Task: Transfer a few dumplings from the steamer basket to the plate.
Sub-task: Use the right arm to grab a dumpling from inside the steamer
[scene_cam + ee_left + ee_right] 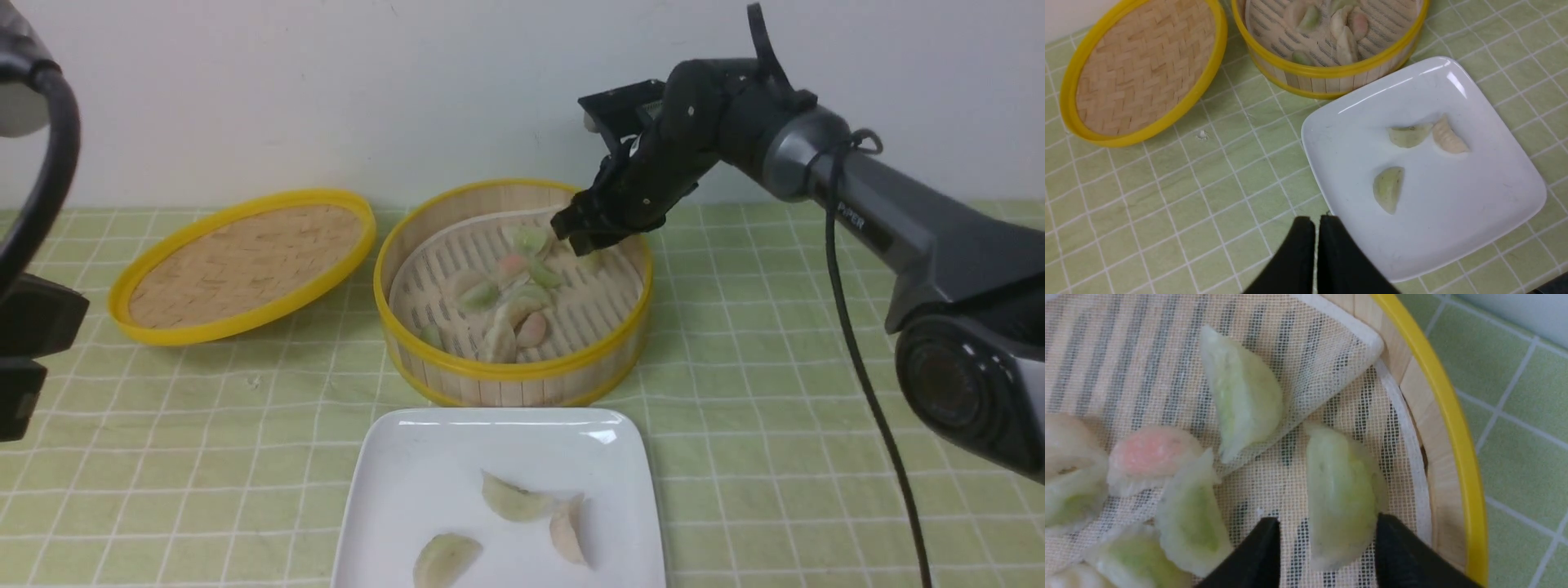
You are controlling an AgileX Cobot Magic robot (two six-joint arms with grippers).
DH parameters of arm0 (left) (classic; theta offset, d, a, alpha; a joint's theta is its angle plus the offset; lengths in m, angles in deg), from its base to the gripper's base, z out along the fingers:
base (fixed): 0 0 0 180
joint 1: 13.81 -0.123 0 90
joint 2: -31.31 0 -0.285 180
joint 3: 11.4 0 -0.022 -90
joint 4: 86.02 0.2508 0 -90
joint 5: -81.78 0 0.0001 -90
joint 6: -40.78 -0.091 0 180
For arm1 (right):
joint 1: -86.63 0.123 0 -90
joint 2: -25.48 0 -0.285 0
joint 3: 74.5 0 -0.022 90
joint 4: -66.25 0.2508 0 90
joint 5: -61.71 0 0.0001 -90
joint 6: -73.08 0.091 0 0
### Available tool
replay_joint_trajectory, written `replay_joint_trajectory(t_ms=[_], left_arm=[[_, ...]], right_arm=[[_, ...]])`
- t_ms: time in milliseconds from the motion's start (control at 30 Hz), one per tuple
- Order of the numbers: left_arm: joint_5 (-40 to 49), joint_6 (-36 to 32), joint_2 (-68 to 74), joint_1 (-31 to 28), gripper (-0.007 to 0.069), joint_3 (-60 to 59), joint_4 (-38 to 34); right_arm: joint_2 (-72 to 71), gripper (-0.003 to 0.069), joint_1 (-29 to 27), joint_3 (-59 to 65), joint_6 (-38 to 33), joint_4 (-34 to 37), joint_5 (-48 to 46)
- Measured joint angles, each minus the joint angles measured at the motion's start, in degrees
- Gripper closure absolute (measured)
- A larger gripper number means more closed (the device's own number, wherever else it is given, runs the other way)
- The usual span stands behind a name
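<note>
Counting three dumplings (514,498) on the plate (392,474) at the steamer basket's (506,374) six o'clock, I hold my right hand (1327,520) apart astride a green dumpling (1343,486) at the basket's two o'clock. My left hand (1316,228) is pressed together.

Grey right arm (865,200), black pincer (581,235), cable (853,343)

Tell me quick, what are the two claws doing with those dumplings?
Left gripper shut, beside the plate. Right gripper open, straddling a green dumpling in the steamer basket. Three dumplings on the plate. Basket wall close by it.
</note>
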Motion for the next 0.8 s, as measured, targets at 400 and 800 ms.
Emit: replay_joint_trajectory(t_ms=[400, 800], left_arm=[[0.0, 0.0, 0.0, 0.0, 0.0631, 0.0, 0.43], [0.0, 0.0, 0.0, -0.05, 0.0631, 0.0, 0.49]], right_arm=[[2.08, 0.0463, 0.24, -0.05, 0.0, -0.81, 3.51], [-9.79, 0.0452, 0.04, -5.94, 0.0, -3.07, -12.62]])
